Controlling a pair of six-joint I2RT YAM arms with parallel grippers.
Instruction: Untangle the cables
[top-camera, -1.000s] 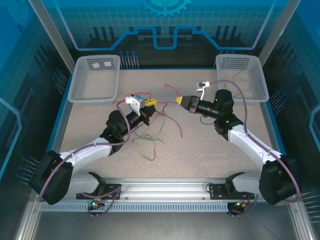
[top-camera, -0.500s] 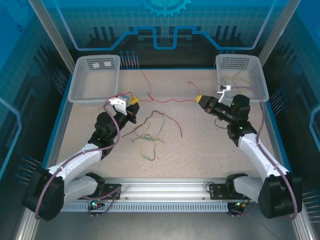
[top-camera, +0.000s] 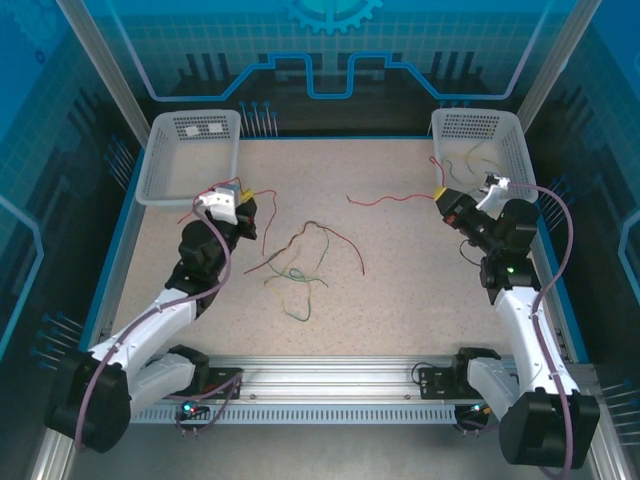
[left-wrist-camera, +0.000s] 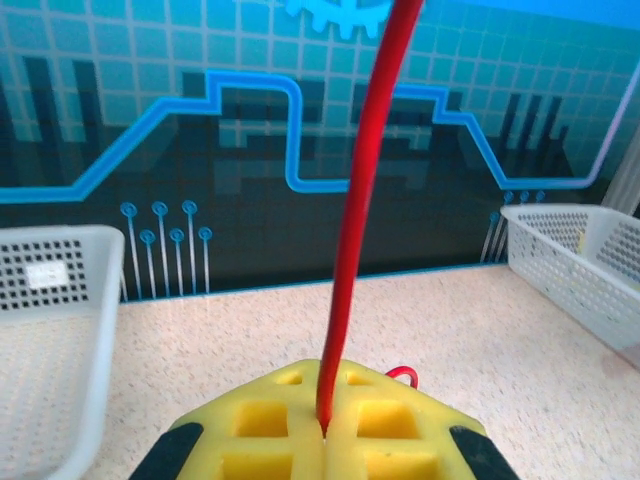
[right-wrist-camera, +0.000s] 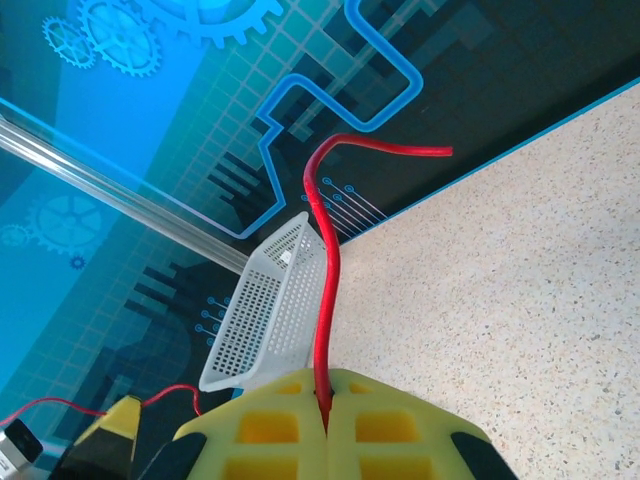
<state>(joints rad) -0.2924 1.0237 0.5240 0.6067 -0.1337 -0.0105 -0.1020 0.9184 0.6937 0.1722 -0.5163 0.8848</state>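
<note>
Jaws of left gripper (left-wrist-camera: 325, 432) are pinching tight on a red cable (left-wrist-camera: 358, 200), which is rising from between the yellow pads (left-wrist-camera: 265, 445). Jaws of right gripper (right-wrist-camera: 326, 425) are likewise clamping a second red cable (right-wrist-camera: 326, 330), its free end trailing toward the middle of the table (top-camera: 420, 300). Left gripper is hovering near the far-left corner, by the left basket (top-camera: 185, 165). Right gripper is hovering near the right edge, by the right basket (top-camera: 515, 140). Loose cables (top-camera: 300, 265), red, green and yellow, are lying tangled mid-table.
</note>
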